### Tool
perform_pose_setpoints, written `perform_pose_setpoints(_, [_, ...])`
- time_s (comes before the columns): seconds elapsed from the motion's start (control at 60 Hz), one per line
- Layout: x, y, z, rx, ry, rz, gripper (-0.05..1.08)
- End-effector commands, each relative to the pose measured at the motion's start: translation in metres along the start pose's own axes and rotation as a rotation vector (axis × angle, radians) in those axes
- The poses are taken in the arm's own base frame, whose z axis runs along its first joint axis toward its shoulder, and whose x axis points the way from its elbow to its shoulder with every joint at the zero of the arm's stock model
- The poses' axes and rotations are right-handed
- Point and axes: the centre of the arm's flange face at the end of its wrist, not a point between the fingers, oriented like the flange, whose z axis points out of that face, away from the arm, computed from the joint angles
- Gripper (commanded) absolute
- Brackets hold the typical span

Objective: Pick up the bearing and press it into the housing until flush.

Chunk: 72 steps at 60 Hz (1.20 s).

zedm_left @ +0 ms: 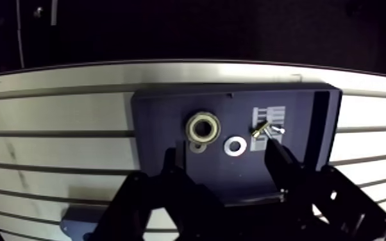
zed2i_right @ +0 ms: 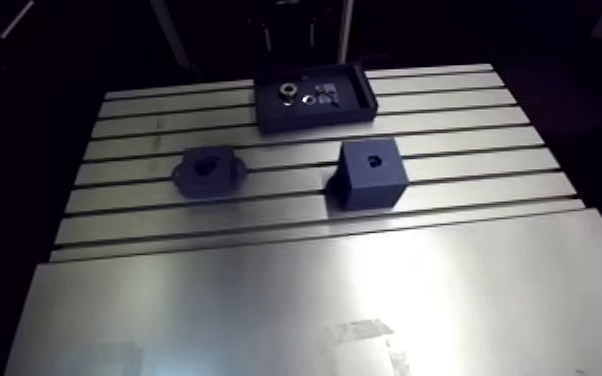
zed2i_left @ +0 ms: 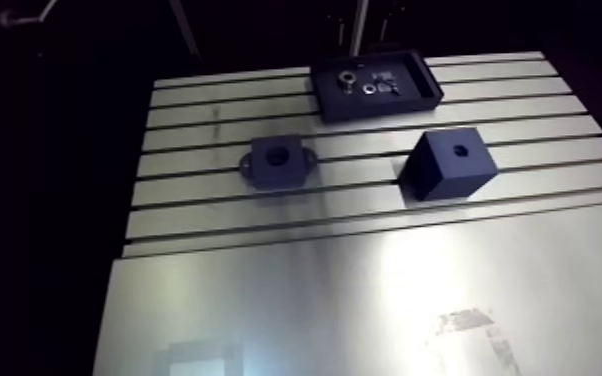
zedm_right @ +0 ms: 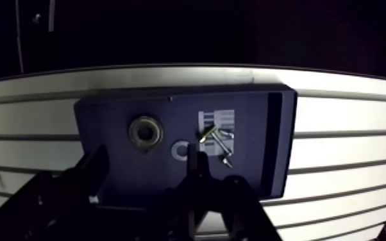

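At the far end of the slotted metal table [zed2i_left: 365, 290], the bearing [zedm_left: 203, 127] lies flat in a shallow dark tray [zedm_left: 160, 112]. It sits just ahead of the gripper [zedm_left: 222, 154], whose two black fingers [zedm_left: 279, 157] stand spread wide and hold nothing. The wrist view gives the small detail: the bearing is a dull, brass-tinted ring around a dark bore. A flat bright washer [zedm_left: 235, 146] lies just beside it, in line with the gap between the fingers, and small screws [zedm_left: 266, 130] rest on a pale striped label. The arm view takes in the wider table, with the housing [zed2i_left: 278, 160] (a squat black piece with side ears and a round hole on top). A black block [zed2i_left: 450, 165] with its own hole stands apart from it. Both sit nearer the camera, well apart from the tray.
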Motion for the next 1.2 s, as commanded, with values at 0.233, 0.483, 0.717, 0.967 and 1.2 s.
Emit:
perform_pose_setpoints(0.233, [0.003,-0.003,0.027,0.028,-0.026,-0.002,0.29])
perform_pose_setpoints(0.483, [0.003,-0.003,0.034,0.028,-0.035,0.001,0.29])
perform_pose_setpoints(0.717, [0.0,-0.004,0.04,0.028,-0.048,0.0,0.29])
perform_pose_setpoints(0.967, [-0.004,-0.004,0.045,0.026,-0.052,0.0,0.29])
perform_pose_setpoints(1.2, [-0.004,-0.004,0.05,0.028,-0.059,-0.003,0.29])
